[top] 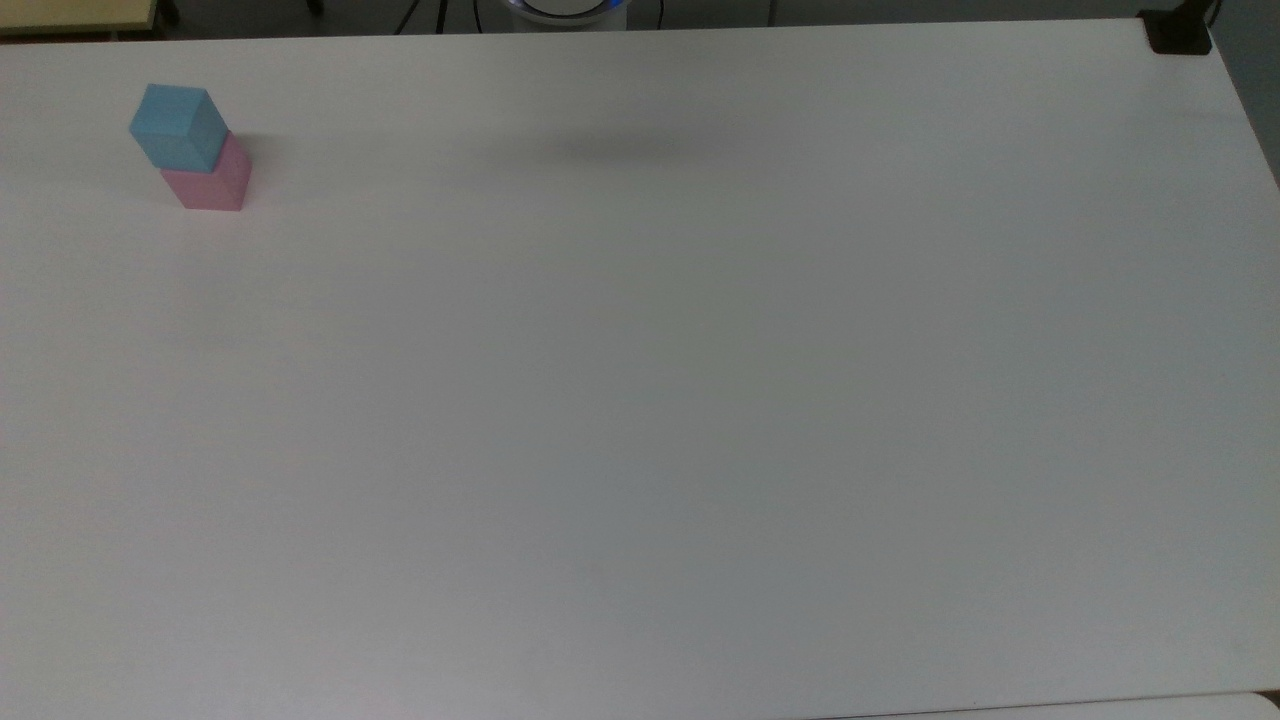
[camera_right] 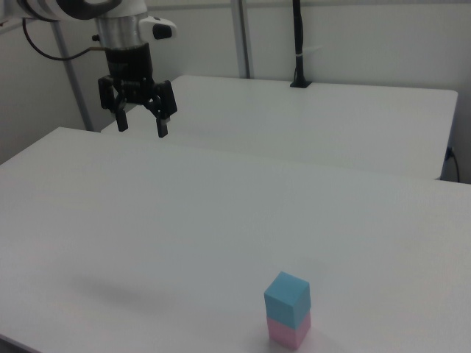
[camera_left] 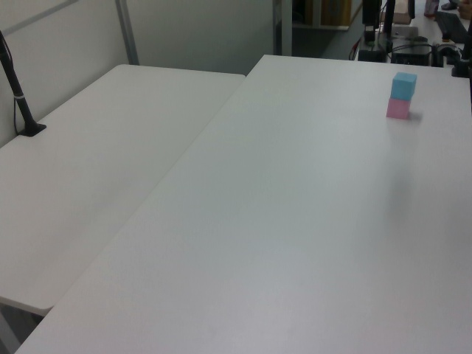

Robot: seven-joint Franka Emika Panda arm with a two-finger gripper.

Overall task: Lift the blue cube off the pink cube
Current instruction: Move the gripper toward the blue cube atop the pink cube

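Two cubes, stacked, on a white worktop (top: pixel 640 400).

Top view: blue cube (top: pixel 180 126) sits on pink cube (top: pixel 213 182), near the top view's upper left corner of the worktop. The blue cube is turned slightly against the pink one, so their edges do not line up. A soft grey shadow (top: pixel 620 150) lies on the worktop surface toward the upper centre, well apart from the stack. A black clamp (top: pixel 1178 35) grips the worktop's far corner at the top view's upper right. A round white base with a blue rim (top: pixel 565 8) shows at the upper edge.

Left view: blue cube (camera_left: pixel 403 85) on pink cube (camera_left: pixel 398 109), at the left view's upper right, near the far end of the worktop (camera_left: pixel 295 221). A second white table (camera_left: pixel 96 162) adjoins on the left view's left, with a black post (camera_left: pixel 18 96) standing on a foot near its left edge.

Right view: blue cube (camera_right: pixel 288 297) on pink cube (camera_right: pixel 289 332), at the near edge of the worktop (camera_right: pixel 184 220), lower right of centre. Pincer (camera_right: pixel 141 126), black, hangs from the arm (camera_right: pixel 121 29) at the right view's upper left, above the worktop and well apart from the stack. Its two fingers point down, spread apart, with nothing between them. A faint shadow (camera_right: pixel 118 289) lies on the worktop at the lower left. A black post (camera_right: pixel 298 44) rises from the second table (camera_right: pixel 331 118) behind.
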